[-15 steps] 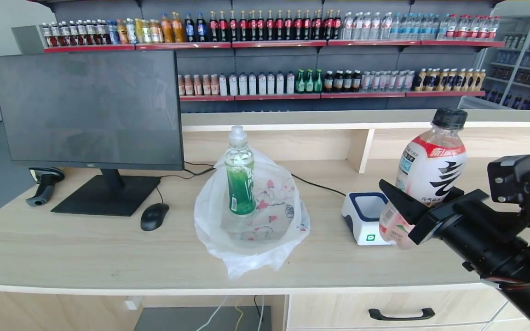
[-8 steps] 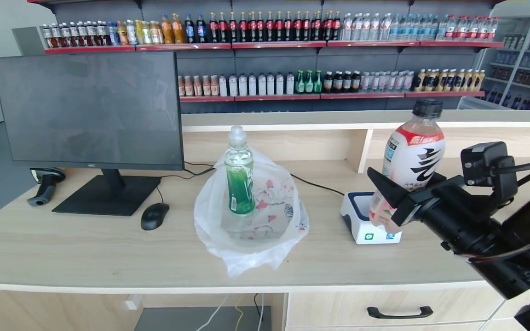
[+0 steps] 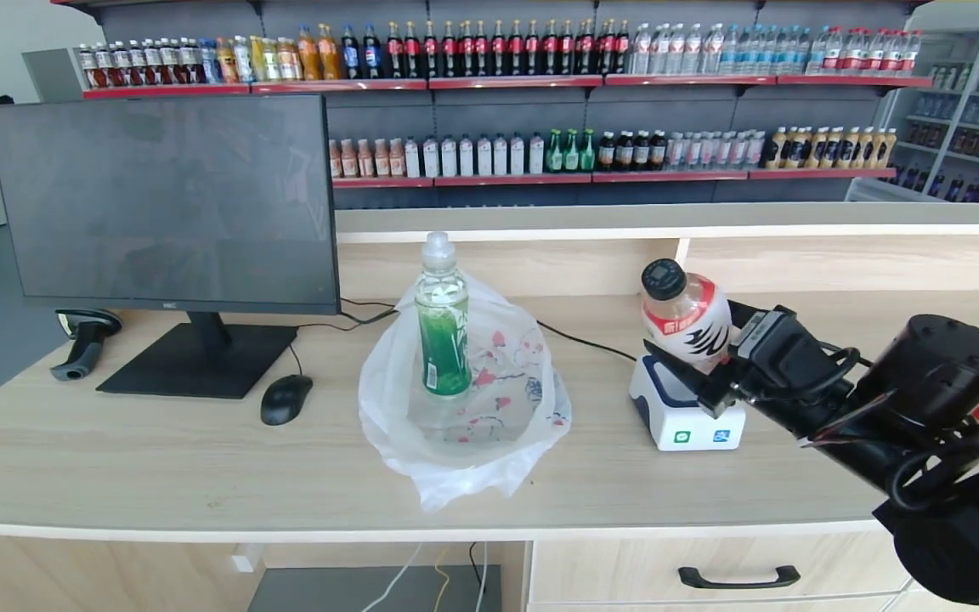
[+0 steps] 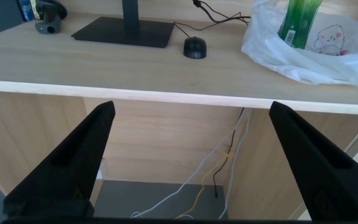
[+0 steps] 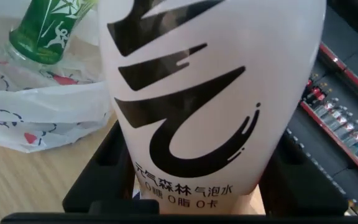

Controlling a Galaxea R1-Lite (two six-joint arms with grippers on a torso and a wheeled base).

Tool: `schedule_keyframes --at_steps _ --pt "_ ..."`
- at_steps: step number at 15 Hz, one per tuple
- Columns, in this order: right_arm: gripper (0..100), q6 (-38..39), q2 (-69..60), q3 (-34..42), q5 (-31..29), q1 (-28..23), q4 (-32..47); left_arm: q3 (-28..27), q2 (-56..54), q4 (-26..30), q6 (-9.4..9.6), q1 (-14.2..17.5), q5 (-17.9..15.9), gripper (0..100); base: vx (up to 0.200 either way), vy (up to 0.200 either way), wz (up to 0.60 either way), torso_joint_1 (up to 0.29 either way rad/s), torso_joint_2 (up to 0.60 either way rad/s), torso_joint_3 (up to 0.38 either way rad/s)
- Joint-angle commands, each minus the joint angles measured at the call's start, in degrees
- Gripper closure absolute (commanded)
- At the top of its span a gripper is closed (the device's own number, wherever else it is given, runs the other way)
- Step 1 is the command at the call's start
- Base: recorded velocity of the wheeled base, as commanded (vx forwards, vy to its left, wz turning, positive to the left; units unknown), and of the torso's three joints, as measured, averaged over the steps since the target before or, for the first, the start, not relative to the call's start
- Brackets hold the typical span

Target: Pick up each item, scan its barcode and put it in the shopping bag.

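Plastic, smooth: found the white-and-red-labelled drinks bottle with black cap point(image 3: 683, 316) tilted just above the small white box scanner point(image 3: 687, 418), clamped round its lower body by the black right gripper point(image 3: 698, 372). Judged it filled, fairly heavy, stiff but slippery; best held mid-body. Saw the black left gripper point(image 4: 191, 115) spread wide, empty, near the counter's front edge. Noted the thin white shopping bag point(image 3: 464, 433) left of the scanner.
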Motion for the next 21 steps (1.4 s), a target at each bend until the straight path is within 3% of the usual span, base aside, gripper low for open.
schedule_keyframes --at_steps 1,3,6,13,21 --pt "100 -5.9 1.6 -3.2 0.2 -0.9 -0.1 0.0 0.0 0.0 -0.02 0.0 0.0 0 0.0 0.0 0.0 0.0 0.0 0.0" --pt "100 -17.8 2.2 -7.3 8.8 -2.6 -0.1 0.0 0.0 0.0 -0.02 0.0 0.0 0 0.0 0.0 0.0 0.0 0.0 0.0" --pt "100 -27.1 3.2 -6.0 12.5 -4.4 -0.1 0.0 0.0 0.0 -0.11 0.0 0.1 0 0.0 0.0 0.0 0.0 0.0 0.0" --pt "100 -33.4 9.0 -6.6 20.1 -4.7 -0.1 0.0 0.0 -0.1 -0.2 0.0 0.1 0 0.0 0.0 0.0 0.0 0.0 0.0" --pt "100 -33.7 12.5 -7.1 23.7 -7.0 -0.1 0.0 0.0 -0.1 -0.11 0.0 0.1 0 0.0 0.0 0.0 0.0 0.0 0.0"
